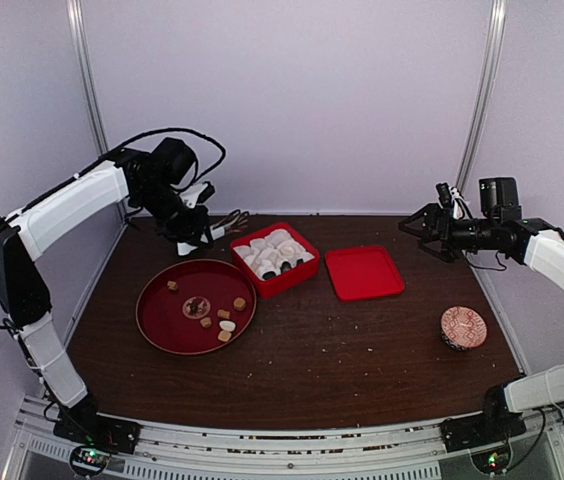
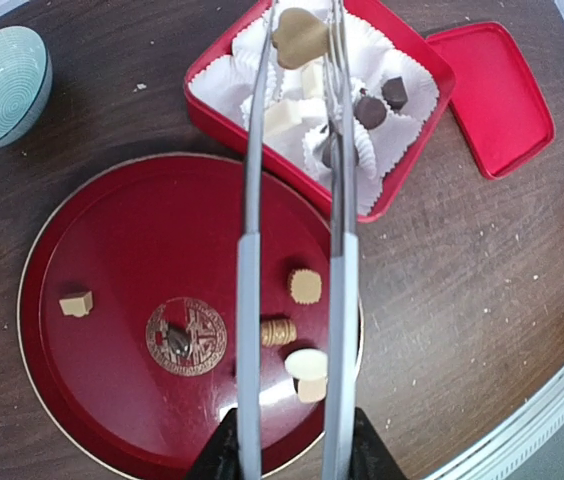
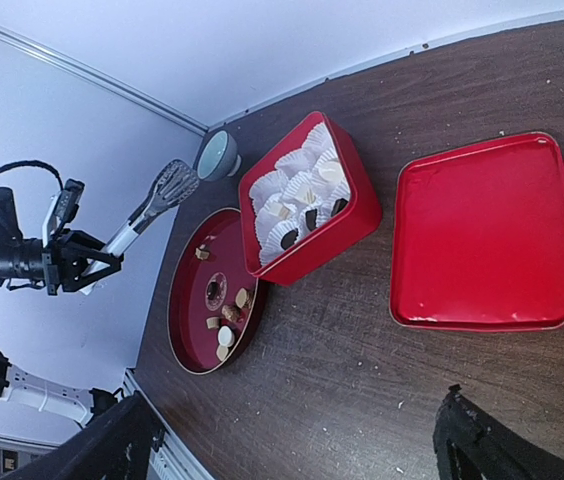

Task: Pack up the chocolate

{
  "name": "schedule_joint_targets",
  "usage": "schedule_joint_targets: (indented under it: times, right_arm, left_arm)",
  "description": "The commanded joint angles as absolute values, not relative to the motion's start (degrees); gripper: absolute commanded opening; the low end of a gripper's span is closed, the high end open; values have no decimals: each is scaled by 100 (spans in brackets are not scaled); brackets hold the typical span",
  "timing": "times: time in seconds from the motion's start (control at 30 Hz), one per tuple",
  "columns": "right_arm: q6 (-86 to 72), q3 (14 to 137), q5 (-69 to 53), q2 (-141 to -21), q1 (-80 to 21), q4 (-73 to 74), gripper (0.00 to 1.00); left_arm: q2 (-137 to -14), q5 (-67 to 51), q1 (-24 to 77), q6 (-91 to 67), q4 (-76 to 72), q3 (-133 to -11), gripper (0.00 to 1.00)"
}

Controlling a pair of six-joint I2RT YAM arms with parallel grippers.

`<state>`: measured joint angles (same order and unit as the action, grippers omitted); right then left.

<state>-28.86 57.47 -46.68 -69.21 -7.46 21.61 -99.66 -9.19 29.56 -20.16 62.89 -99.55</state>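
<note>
Left wrist: left gripper [image 2: 292,458] clamps tongs [image 2: 340,280] pinching a tan chocolate [image 2: 300,38] above the box [image 2: 417,140] (right gripper [image 1: 419,226] wide, empty); a slack squeeze could drop it astray.

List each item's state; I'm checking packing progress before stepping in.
Red box: open, some paper cups filled.
Lid: off, flat beside the box.
Tongs: gripped, tan piece at tips.
Red plate: holds several chocolate pieces.
Left end effector: shut on tongs.
Right end effector: open, empty.
</note>
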Motion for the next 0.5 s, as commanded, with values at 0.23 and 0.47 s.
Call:
schedule_joint_targets:
  times: [0.23, 0.47]
  right_arm:
    - [-2890, 5667, -4614, -6759, -791, 2084, 100]
    - [-2830, 5677, -4588, -6749, -791, 2171, 100]
  left_arm:
    - [-11158, -773, 2900, -2150, 6177, -11017, 18]
    - [-11384, -653, 2838, -2048, 6384, -11097, 18]
